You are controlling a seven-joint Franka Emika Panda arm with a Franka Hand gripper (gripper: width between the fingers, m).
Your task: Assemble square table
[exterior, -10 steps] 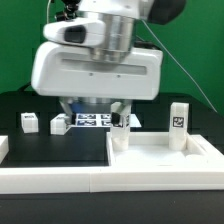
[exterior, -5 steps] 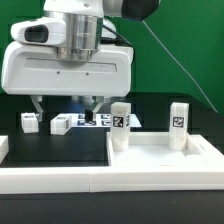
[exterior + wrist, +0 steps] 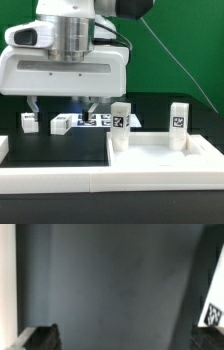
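The white square slab (image 3: 165,155) lies at the exterior view's right. Two white tagged legs stand upright on it, one at its far-left corner (image 3: 121,126) and one at the right (image 3: 178,125). Two more loose legs lie on the black table at the left (image 3: 29,121) (image 3: 61,124). My gripper (image 3: 60,108) hangs above the loose legs, open and empty, with its fingers (image 3: 33,105) spread wide. In the wrist view the gripper (image 3: 122,339) shows only dark table between its fingertips (image 3: 40,339), and a bit of a tag (image 3: 213,314) shows at the edge.
The marker board (image 3: 97,120) lies on the table behind the loose legs. The long white border bar (image 3: 90,180) runs along the front, with a raised end at the far left (image 3: 4,148). A cable hangs at the back right.
My gripper has moved to the exterior view's left, away from the upright leg at the slab's far-left corner, which now stands free. The legs have not moved.
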